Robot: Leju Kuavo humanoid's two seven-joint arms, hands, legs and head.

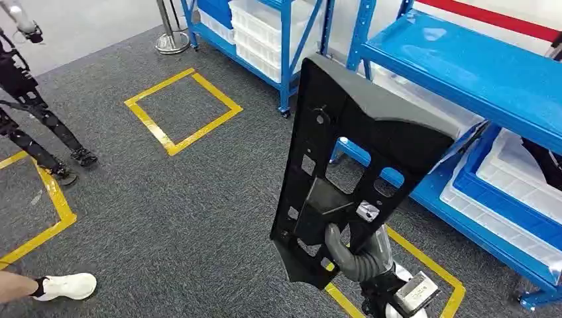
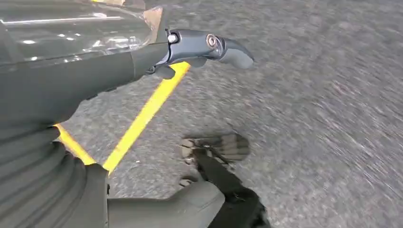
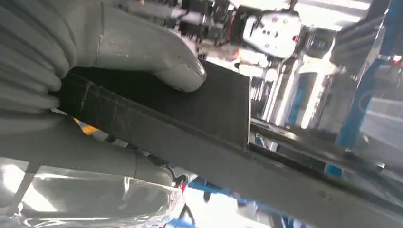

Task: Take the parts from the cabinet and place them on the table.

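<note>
Low in the head view, right hand (image 1: 354, 255) grips the black panel part (image 1: 358, 165) near its lower end, fingers curled through a cut-out. Part is held up off the floor, long axis roughly upright and tilted, top end leaning toward the shelves. It has several rectangular cut-outs and a small silver fitting (image 1: 368, 211) just above the hand. Right wrist view: thick grey thumb (image 3: 157, 52) pressed flat on the part's dark face (image 3: 214, 102), fingers wrapped under its edge, so the hold is firm on both sides.

Left hand (image 2: 209, 47) in the left wrist view: holding nothing, fingers extended and apart above the grey carpet (image 2: 332, 118), yellow floor tape (image 2: 142, 116) running below it. That frame is motion-blurred.

Floor under the right arm: yellow tape box (image 1: 431, 265) on the carpet. Person's white shoe (image 1: 66, 286) at the lower left edge of the head view, beside another yellow tape line (image 1: 56, 205). Further out, mid-floor, a yellow tape square (image 1: 182, 109). Left of it, black legs and feet of another robot (image 1: 40, 129) standing on the carpet.

Right side: blue rack (image 1: 477, 73) just behind the part, white bins (image 1: 523, 175) on its lower shelf. Far back, second blue rack (image 1: 285, 53) stacked with white bins (image 1: 262, 30), and a metal post base (image 1: 172, 41) left of it.
</note>
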